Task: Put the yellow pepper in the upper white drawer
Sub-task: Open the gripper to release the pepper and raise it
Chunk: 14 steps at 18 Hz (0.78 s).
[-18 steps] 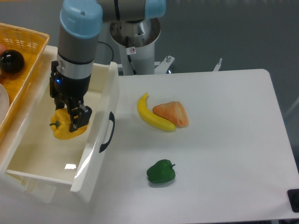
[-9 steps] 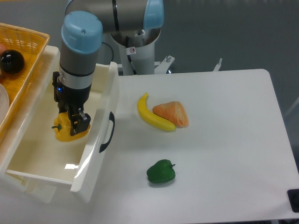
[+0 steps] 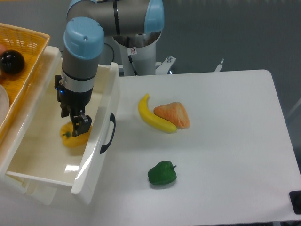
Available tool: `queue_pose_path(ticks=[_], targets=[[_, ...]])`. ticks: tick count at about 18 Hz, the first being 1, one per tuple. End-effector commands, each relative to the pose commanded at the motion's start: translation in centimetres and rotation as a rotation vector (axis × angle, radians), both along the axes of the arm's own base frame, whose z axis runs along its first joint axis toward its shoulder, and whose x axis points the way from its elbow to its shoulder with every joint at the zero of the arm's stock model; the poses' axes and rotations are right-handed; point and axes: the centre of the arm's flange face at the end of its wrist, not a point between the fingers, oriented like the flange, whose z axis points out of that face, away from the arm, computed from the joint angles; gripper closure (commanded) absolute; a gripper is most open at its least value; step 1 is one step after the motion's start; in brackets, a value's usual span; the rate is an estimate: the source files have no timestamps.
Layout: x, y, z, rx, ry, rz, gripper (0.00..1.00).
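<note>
The yellow pepper (image 3: pixel 71 139) is inside the upper white drawer (image 3: pixel 95 155), low against its right wall, at or just above the floor. My gripper (image 3: pixel 76 126) points down at a slant into the drawer and is shut on the top of the pepper. Its black fingers (image 3: pixel 83 123) hide the pepper's upper part. The drawer stands pulled open at the table's left edge, with its black curved handle (image 3: pixel 109 133) facing the table.
An orange woven basket (image 3: pixel 26 42) with a black ball (image 3: pixel 11 61) sits at the far left behind the drawer. On the white table lie a banana (image 3: pixel 153 116), an orange-pink wedge (image 3: pixel 173 114) and a green pepper (image 3: pixel 162 173).
My gripper has moved down and slightly right into the drawer with the yellow pepper, which now sits lower near the drawer floor.
</note>
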Motion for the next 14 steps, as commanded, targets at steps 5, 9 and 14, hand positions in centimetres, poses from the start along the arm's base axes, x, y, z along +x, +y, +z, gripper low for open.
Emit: queue_pose_path(ticks=[5,9,14], targets=[[-0.1,0.0,0.8,0.016,0.010,-0.004,0.05],[-0.9,0.0,2.7,0.053,0.026,0.007,0.06],[-3.7,-1.5,5.7,0.117,0.059,0.069,0.06]])
